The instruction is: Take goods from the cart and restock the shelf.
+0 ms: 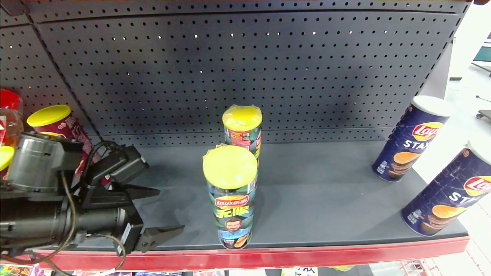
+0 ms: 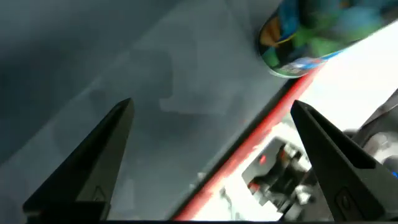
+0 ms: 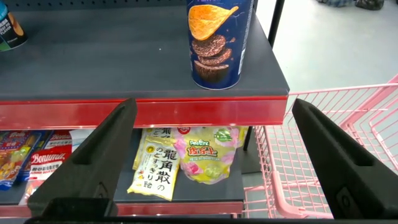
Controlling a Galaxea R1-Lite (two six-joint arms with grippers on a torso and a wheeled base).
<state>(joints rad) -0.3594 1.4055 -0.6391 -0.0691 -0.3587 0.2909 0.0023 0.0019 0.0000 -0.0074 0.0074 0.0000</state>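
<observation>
Two chip cans with yellow lids stand mid-shelf, the front can (image 1: 230, 195) near the red edge and the back can (image 1: 242, 128) right behind it. My left gripper (image 1: 171, 209) hovers open over the shelf just left of the front can, holding nothing. In the left wrist view the left gripper (image 2: 211, 104) has its fingers spread wide, with the can's base (image 2: 298, 43) beyond them. My right gripper (image 3: 214, 106) is open and empty in front of the shelf's red edge (image 3: 143, 112), facing a blue chip can (image 3: 217, 43). The pink cart (image 3: 336, 155) sits beside it.
Two blue chip cans (image 1: 412, 138) (image 1: 448, 191) stand at the shelf's right end. A red can with a yellow lid (image 1: 57, 122) stands at the far left. Snack bags (image 3: 186, 158) lie on the lower shelf. Bare shelf surface (image 1: 318, 191) lies between the middle and right cans.
</observation>
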